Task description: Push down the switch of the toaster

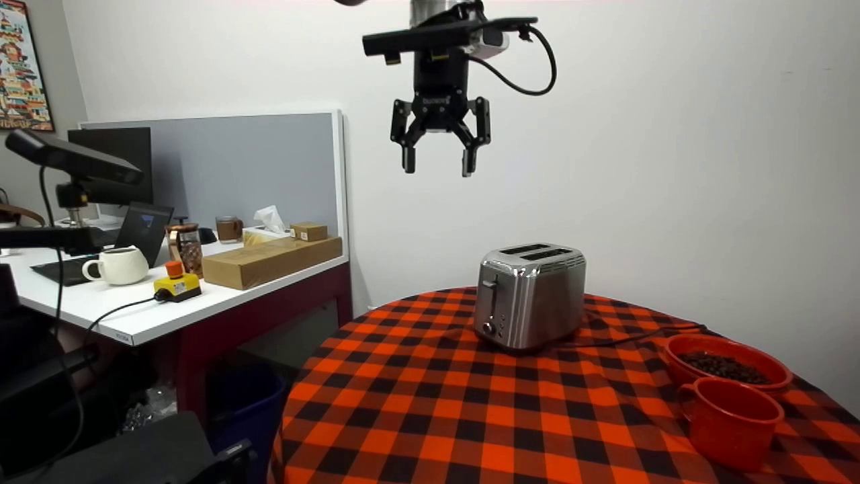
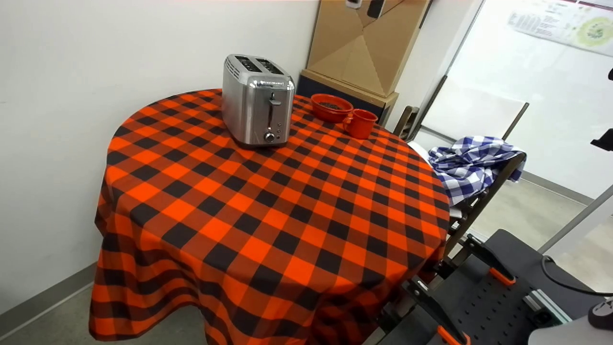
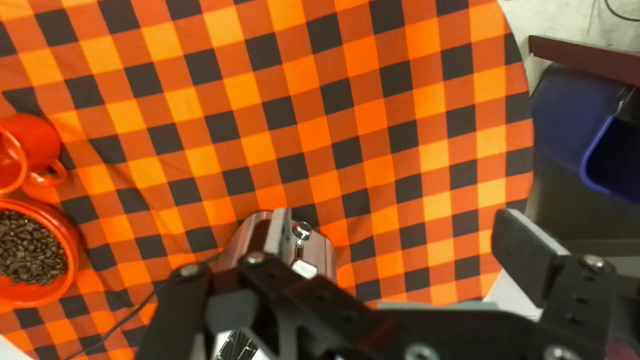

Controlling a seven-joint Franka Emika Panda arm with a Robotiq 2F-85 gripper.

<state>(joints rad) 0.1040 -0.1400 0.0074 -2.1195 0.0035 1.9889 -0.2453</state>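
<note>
A silver two-slot toaster (image 1: 541,299) stands upright on the round table with the checkered cloth. It also shows in an exterior view (image 2: 235,98) and partly behind a finger in the wrist view (image 3: 320,250). Its switch (image 1: 490,284) is a small lever near the top of a vertical slot on the narrow front face. The switch also shows in an exterior view (image 2: 275,102) and in the wrist view (image 3: 304,268). My gripper (image 1: 438,169) is open and empty, well above the table and the toaster. In the wrist view, the jaws (image 3: 392,214) are wide apart.
A red bowl of dark beans (image 1: 772,373) and a red mug (image 1: 732,430) stand on the checkered table (image 1: 430,403). The toaster's cord (image 1: 625,339) trails over the cloth. A white desk (image 1: 222,306) with a long cardboard box (image 1: 269,262) stands beside the table. A wall rises behind.
</note>
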